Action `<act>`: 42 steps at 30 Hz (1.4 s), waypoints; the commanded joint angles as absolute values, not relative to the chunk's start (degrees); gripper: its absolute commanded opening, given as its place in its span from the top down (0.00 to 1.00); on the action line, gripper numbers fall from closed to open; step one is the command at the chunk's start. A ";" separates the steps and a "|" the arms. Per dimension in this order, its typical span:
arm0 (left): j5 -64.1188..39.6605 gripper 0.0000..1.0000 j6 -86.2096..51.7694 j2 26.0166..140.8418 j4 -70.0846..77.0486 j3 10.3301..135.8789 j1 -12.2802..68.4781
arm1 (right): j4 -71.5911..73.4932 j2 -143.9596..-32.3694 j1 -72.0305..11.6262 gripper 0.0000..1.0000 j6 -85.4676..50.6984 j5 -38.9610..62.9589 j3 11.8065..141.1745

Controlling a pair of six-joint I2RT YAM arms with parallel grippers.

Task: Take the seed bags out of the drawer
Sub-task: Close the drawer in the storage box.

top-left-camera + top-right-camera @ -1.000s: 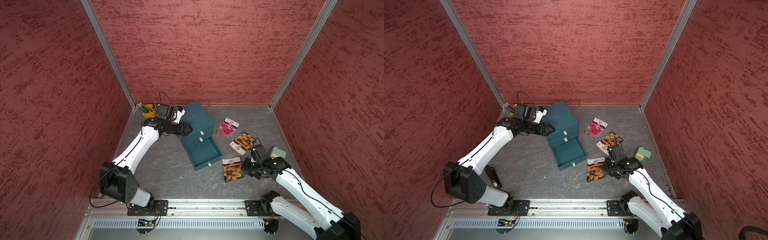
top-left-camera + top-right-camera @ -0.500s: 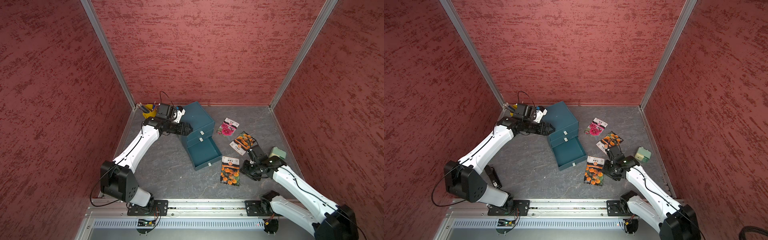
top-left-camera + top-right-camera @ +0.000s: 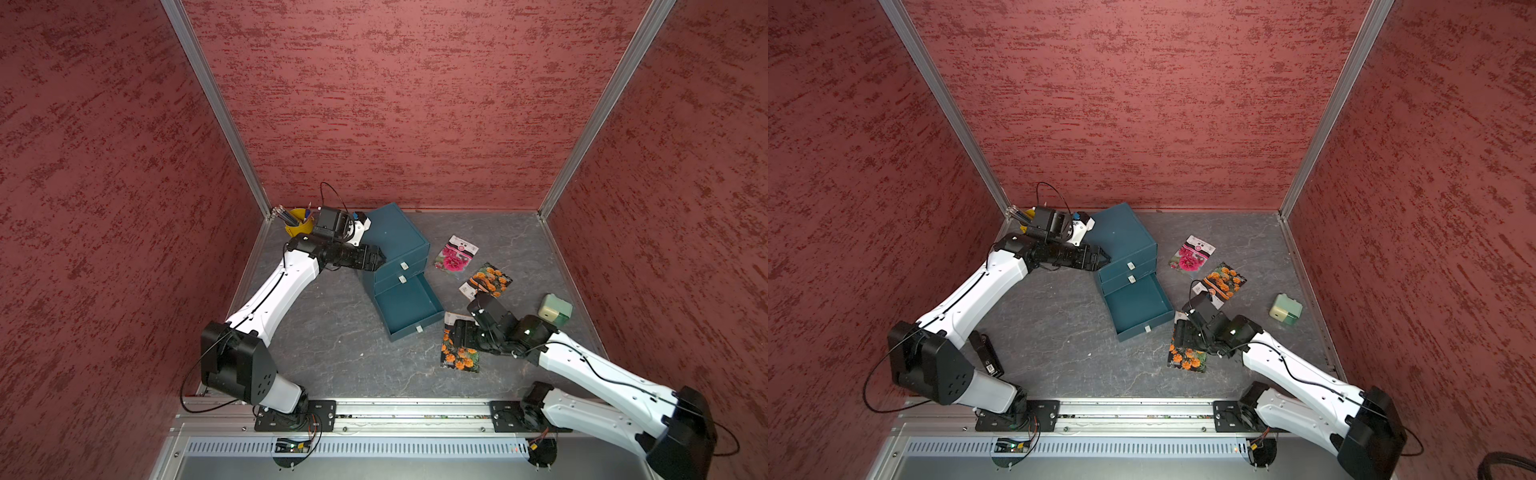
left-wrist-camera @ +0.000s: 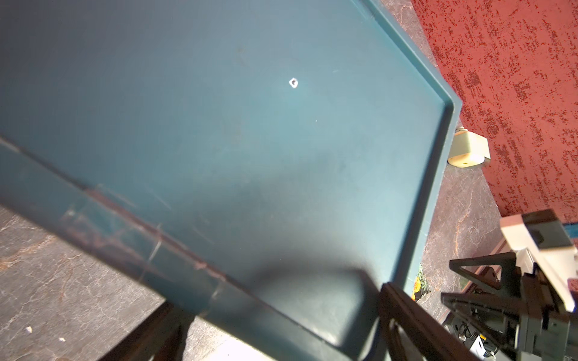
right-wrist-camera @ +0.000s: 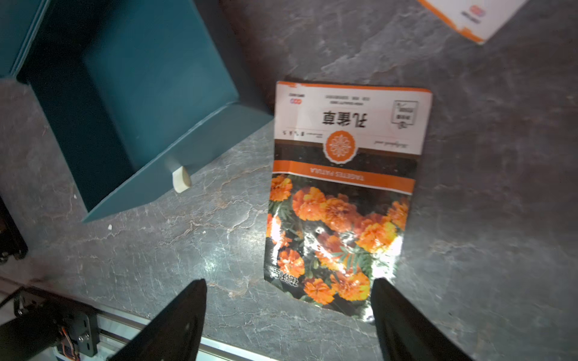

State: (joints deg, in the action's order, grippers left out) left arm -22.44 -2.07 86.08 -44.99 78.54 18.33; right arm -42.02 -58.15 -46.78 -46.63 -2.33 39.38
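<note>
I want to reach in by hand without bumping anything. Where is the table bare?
Widest bare patch: between the left arm, the open drawer and the front rail. Smaller: by the back wall, behind the pink seed bag. Crowded right of the drawer: far marigold bag, near marigold bag, right gripper, pale green box.
</note>
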 commanded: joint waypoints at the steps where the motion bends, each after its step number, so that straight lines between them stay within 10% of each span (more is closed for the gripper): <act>1: -22.46 0.06 1.18 88.43 -49.74 77.76 20.03 | -33.54 -60.00 -51.98 0.09 -45.53 -9.11 39.90; 42: -21.36 0.07 4.70 88.46 -52.47 77.48 19.89 | 12.05 -87.96 -55.66 0.06 -27.10 -18.46 40.68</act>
